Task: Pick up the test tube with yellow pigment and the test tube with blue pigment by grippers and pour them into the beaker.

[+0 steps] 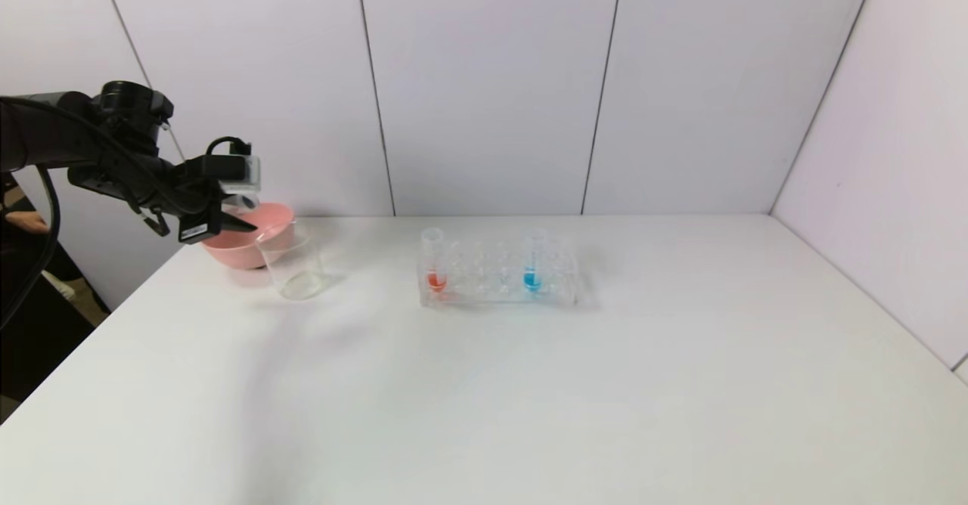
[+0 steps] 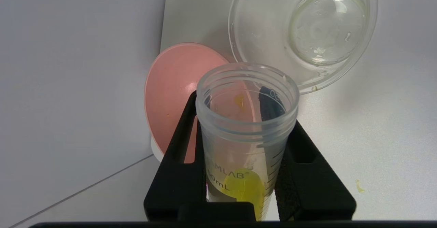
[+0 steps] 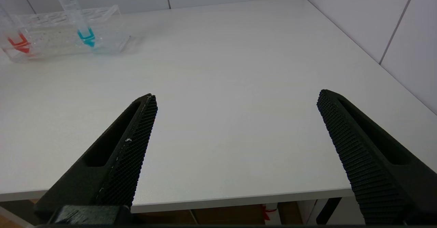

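- Left wrist view is showing the test tube with yellow pigment (image 2: 246,136) as a clear, graduated tube with an open threaded mouth, yellow liquid pooling low inside.
- It is sitting pinched in the left gripper (image 2: 245,125), its black fingers (image 2: 177,159) pressing both sides.
- Its mouth is pointing toward the beaker (image 2: 304,33), which is standing just beside the pink bowl (image 2: 170,95).
- Farther off, the test tube with blue pigment (image 1: 534,263) is standing upright in the clear rack (image 1: 499,278), with a red-tipped tube (image 1: 434,263) at the rack's other end.
- Low at the table's near edge, the right gripper (image 3: 235,118) is idling with fingers spread wide.
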